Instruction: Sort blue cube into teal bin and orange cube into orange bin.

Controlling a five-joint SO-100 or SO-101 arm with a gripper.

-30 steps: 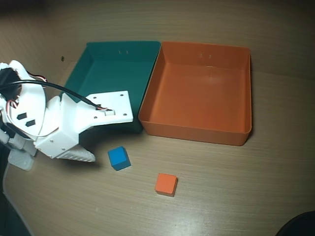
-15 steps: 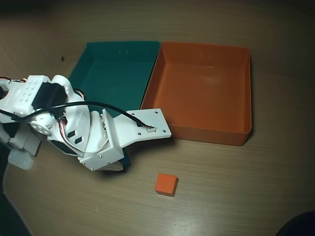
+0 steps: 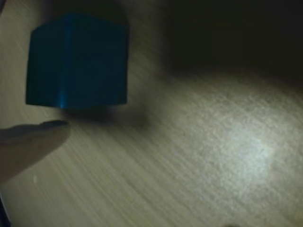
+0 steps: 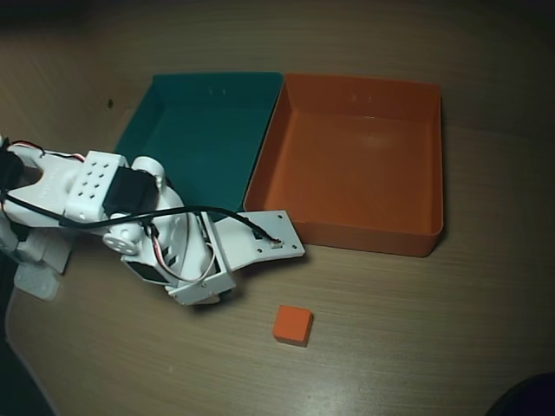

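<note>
I am hovering my gripper [image 4: 208, 295] beside the blue cube [image 3: 78, 61] near the tabletop's [image 4: 416, 347] left edge, jaw open but how wide unclear, orange cube [image 4: 292, 324] sitting apart.

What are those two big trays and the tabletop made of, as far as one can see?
The teal bin and the orange bin look like moulded plastic: even colour, thin sloped walls, a soft sheen on the orange floor. The table looks like wood or a wood-grain laminate, with fine parallel streaks and a matte surface; which of the two cannot be told.
</note>
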